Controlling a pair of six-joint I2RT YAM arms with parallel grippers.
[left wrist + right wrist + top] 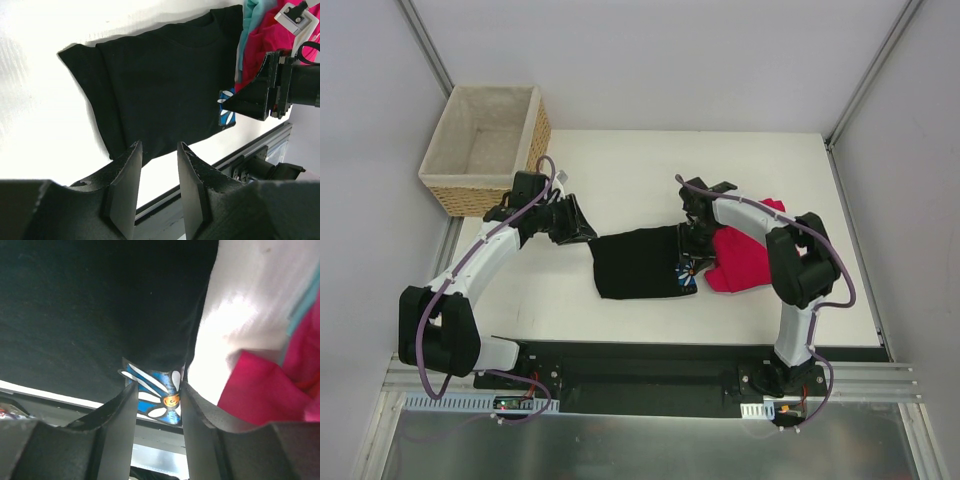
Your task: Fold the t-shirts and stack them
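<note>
The black t-shirt lies folded flat mid-table, its collar showing in the left wrist view. A corner of its blue daisy print sticks out at the near right. The pinkish-red t-shirt lies crumpled just right of it. My left gripper hovers at the black shirt's left edge, open and empty. My right gripper is over the black shirt's right edge, open, with the print corner just past its fingertips.
A wicker basket with pale lining stands at the table's far left corner, behind the left arm. A teal strip of cloth shows beside the red shirt. The black rail runs along the near table edge.
</note>
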